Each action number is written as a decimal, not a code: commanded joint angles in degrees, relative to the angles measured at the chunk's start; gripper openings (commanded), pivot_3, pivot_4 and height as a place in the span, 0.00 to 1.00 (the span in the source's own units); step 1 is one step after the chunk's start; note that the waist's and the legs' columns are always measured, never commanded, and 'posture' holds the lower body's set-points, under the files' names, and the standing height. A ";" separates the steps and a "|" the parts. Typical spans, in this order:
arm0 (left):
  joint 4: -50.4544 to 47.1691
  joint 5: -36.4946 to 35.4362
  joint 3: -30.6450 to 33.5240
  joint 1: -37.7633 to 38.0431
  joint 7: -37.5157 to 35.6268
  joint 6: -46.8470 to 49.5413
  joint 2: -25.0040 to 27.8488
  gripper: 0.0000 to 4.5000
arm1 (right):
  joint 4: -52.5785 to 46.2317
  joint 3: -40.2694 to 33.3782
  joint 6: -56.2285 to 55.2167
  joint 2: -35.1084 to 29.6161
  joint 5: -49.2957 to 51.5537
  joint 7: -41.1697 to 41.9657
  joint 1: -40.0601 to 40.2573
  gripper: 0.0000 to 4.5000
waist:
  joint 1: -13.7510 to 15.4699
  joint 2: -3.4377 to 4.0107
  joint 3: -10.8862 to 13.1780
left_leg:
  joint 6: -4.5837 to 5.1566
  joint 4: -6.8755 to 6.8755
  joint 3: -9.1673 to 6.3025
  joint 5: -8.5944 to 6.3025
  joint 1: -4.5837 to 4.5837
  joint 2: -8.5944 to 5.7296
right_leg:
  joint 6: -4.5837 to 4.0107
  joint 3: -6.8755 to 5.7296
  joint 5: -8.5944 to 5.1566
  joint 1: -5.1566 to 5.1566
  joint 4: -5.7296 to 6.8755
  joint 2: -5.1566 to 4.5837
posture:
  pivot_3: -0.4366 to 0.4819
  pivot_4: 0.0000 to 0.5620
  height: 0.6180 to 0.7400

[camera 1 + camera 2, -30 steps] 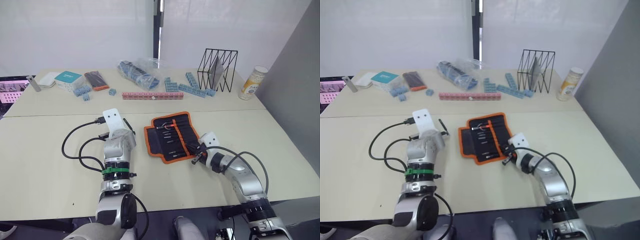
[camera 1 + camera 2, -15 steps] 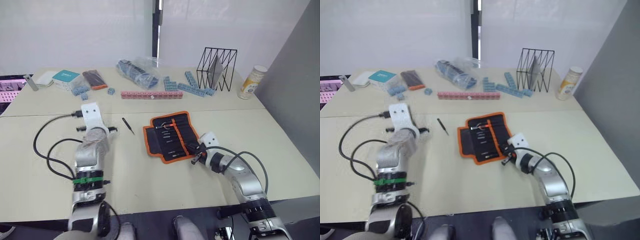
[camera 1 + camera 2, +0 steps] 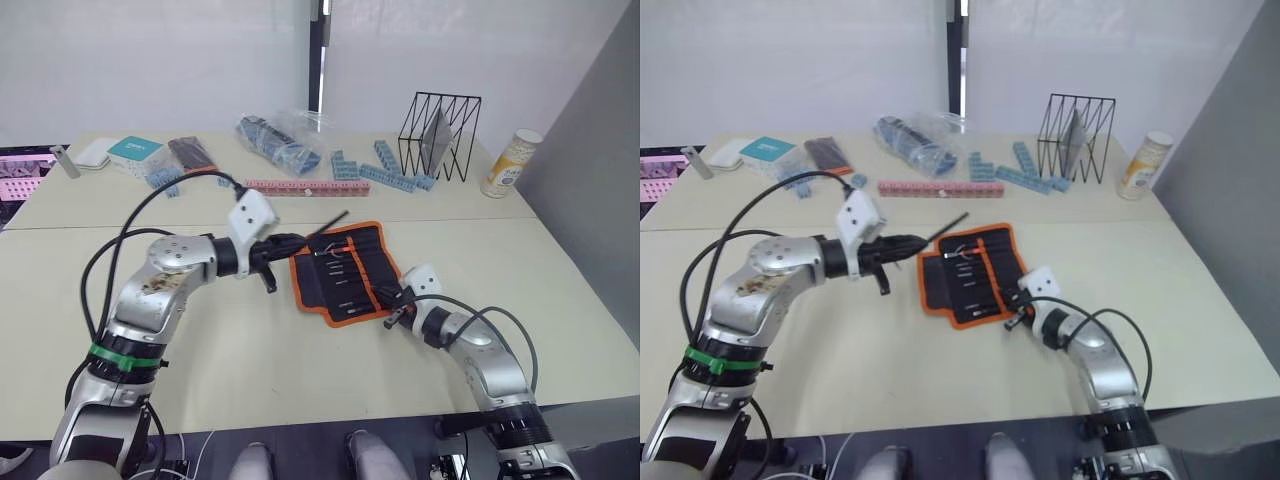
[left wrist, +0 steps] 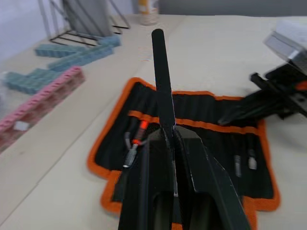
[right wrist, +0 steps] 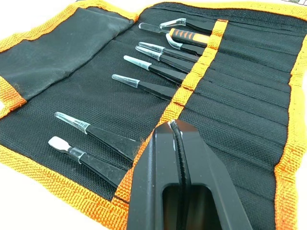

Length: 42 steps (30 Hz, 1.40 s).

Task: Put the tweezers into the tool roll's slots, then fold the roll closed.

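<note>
**Left pincer holds tweezer over open roll**

Left pincer [image 3: 283,243] clamped on one of the tweezers [image 3: 328,223], lifted just left of the tool roll [image 3: 345,270]. Roll lies open mid-desk [image 3: 300,360], several tools in its slots [image 5: 240,96]. Right pincer [image 3: 392,300] closed, resting on the roll at its inner orange strap.
</note>
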 commanded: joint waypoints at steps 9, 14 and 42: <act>15.19 9.90 -12.24 -9.54 -9.01 -3.16 -3.45 0.00 | -5.27 0.39 2.97 0.99 0.40 -2.55 5.59 0.00 | 0.05 0.07 0.04 | 0.03 -0.02 -0.03 -0.02 -0.03 -0.01 | 0.00 -0.01 -0.10 -0.04 0.07 0.01 | 0.48 0.27 0.97; 20.18 14.95 -14.92 -11.46 -9.04 -7.09 -5.99 0.00 | -6.60 0.27 3.43 1.59 0.42 -4.08 6.46 0.00 | 0.19 0.07 0.04 | 0.04 -0.01 -0.03 -0.02 -0.06 -0.01 | 0.00 -0.01 -0.10 -0.06 0.10 0.01 | 0.48 0.27 0.97; 32.53 23.03 -14.41 -14.03 -9.33 -14.78 -12.24 0.00 | -6.98 2.45 5.86 2.15 -0.73 -5.39 6.93 0.00 | 0.79 0.09 0.04 | 0.05 0.23 -0.03 -0.01 0.00 -0.01 | 0.03 0.00 -0.07 0.01 0.31 0.03 | 0.48 0.27 0.97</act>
